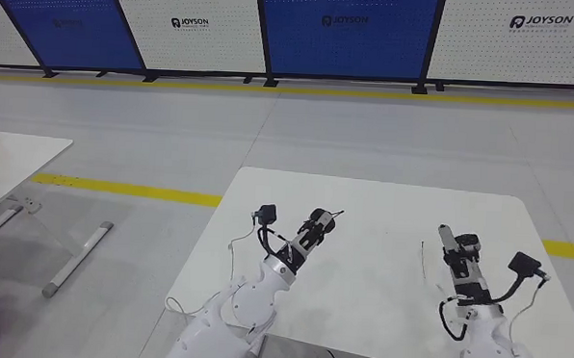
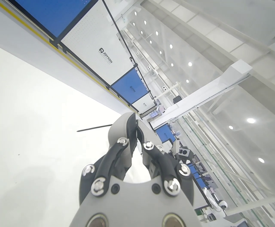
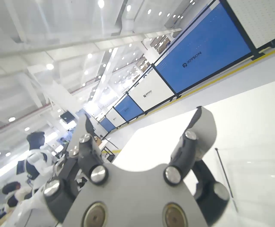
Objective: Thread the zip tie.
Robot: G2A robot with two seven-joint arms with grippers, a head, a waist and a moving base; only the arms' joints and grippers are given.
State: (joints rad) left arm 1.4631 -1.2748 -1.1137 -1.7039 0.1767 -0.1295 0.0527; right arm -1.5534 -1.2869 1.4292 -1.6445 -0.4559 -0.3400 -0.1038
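Observation:
My left gripper (image 1: pixel 324 217) (image 2: pixel 135 126) hovers over the middle of the white table (image 1: pixel 383 198) and is shut on a thin black zip tie (image 2: pixel 94 128). The tie sticks out sideways from the fingertips over the table top. A second black zip tie (image 1: pixel 422 262) (image 3: pixel 223 172) lies flat on the table, just to the left of my right arm. My right gripper (image 1: pixel 446 230) (image 3: pixel 142 120) is open and holds nothing. One of its fingers (image 3: pixel 199 120) is to the side of that lying tie, high above the table.
The table's far edge (image 1: pixel 364 179) and left edge (image 1: pixel 202 243) border open grey floor with a yellow line (image 1: pixel 123 188). Another white table (image 1: pixel 18 158) stands to the left, and a metal bar (image 1: pixel 76 258) lies on the floor.

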